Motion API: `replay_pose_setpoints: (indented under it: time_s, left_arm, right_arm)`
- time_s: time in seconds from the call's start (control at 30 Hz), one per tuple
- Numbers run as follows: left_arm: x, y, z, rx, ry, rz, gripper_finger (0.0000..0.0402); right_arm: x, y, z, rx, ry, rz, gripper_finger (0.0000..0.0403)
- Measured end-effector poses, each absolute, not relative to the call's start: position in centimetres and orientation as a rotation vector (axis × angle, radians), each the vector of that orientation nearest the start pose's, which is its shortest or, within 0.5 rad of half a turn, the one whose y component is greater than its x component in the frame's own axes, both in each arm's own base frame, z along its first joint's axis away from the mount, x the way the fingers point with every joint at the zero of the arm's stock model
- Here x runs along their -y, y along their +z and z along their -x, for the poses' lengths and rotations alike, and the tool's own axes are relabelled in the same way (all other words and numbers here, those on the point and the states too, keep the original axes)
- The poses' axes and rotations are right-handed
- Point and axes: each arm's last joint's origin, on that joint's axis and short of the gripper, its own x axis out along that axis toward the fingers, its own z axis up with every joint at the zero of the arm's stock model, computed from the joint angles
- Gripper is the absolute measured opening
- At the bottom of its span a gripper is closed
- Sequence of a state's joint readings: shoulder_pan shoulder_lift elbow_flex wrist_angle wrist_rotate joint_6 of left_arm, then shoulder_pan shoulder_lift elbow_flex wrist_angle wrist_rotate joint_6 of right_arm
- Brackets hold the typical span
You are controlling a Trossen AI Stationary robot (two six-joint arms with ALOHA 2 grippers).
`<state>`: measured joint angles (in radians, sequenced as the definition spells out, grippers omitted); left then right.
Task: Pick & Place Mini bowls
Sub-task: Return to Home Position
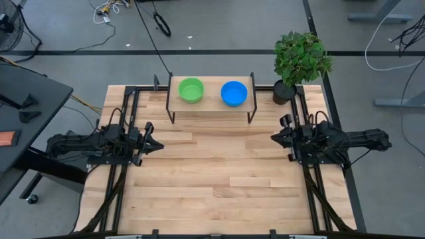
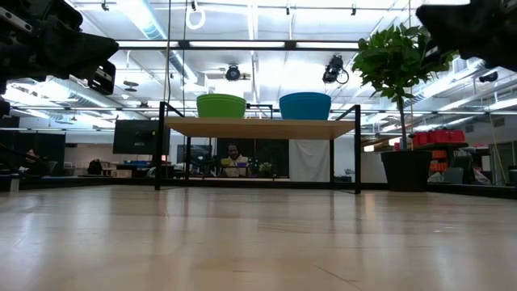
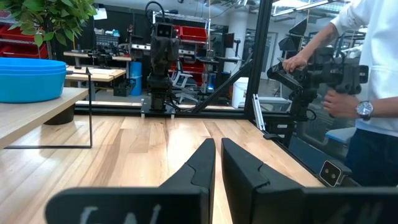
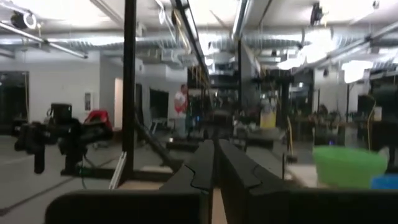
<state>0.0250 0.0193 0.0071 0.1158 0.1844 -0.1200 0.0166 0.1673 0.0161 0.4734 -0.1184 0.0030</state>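
A green mini bowl and a blue mini bowl stand side by side on a small raised wooden shelf at the table's far edge; in the low view the green mini bowl and the blue mini bowl sit upright on it. The blue one looks like a stack in the left wrist view. My left gripper is shut and empty at the table's left side. My right gripper is shut and empty at the right side, pointing level toward the middle.
A potted green plant stands at the far right corner beside the shelf. The shelf rests on thin black metal legs. Bare wood lies between the arms. A person stands beyond the table's near edge, handling equipment.
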Motion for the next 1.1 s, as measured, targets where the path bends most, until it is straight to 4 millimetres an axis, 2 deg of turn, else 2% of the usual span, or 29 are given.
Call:
replay_pose_setpoints:
  time_s: [0.3,1.1]
  left_arm:
    - [0.3,17.6,-9.8,0.093,-0.165,0.109,0.0030]
    - [0.3,17.6,-9.8,0.093,-0.166,0.109,0.0030]
  right_arm:
    - [-0.3,18.3,-10.6,0.130,0.051,-0.042,0.0023]
    - [0.0,17.0,-9.7,0.020,0.005,-0.043,0.0023]
